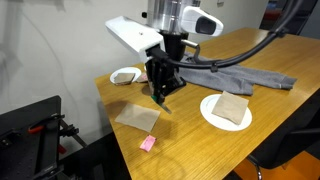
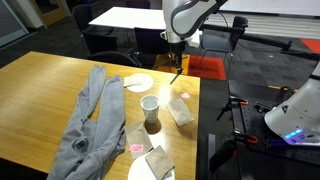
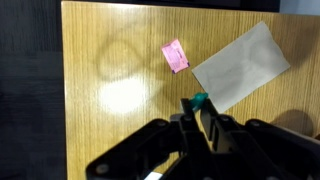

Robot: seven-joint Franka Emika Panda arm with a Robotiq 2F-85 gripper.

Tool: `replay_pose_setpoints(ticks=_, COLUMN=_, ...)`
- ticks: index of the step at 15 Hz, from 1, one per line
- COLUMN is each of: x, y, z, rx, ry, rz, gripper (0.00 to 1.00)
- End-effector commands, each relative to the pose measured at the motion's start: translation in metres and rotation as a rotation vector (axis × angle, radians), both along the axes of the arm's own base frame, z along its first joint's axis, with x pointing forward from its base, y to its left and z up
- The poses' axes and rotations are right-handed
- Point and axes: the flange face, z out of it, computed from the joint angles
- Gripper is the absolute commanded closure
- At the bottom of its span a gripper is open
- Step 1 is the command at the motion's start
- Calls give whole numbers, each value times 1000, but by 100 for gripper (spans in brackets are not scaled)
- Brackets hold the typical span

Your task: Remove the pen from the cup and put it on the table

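Nearest, the cup (image 2: 150, 108): upright on the tabletop (image 2: 40, 80), with no pen showing in it. Removal judged done.

Next, the pen (image 3: 199, 100): green tip showing just past the fingertips in the wrist view, out of the cup and apparently held clear of the wood.

With it, the hand (image 3: 195, 114): fingers drawn close together, pinching the pen. It hangs up beyond the cup, over bare wood near a brown napkin (image 3: 240, 65) and a pink packet (image 3: 175, 55).

Outstanding: lower the pen to the tabletop and release it there. Roughly the second half of the job remains.
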Motion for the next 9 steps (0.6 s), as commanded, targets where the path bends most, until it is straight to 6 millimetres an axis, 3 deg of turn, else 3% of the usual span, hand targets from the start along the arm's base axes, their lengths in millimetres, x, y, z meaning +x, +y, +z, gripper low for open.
replay_pose_setpoints(ticks=1, x=5, y=-12, z=1, rx=22, ry=-46, rz=68, gripper=96)
replay_pose_setpoints(ticks=6, x=7, y=-19, z=-3, rx=52, ry=-91, rz=103, gripper=96)
replay_pose_setpoints(ticks=7, x=2, y=-17, z=-3, rx=30, ry=-59, rz=88, gripper=85)
replay_pose_setpoints(ticks=9, x=3, y=-17, z=-5, rx=38, ry=-65, rz=91, gripper=85)
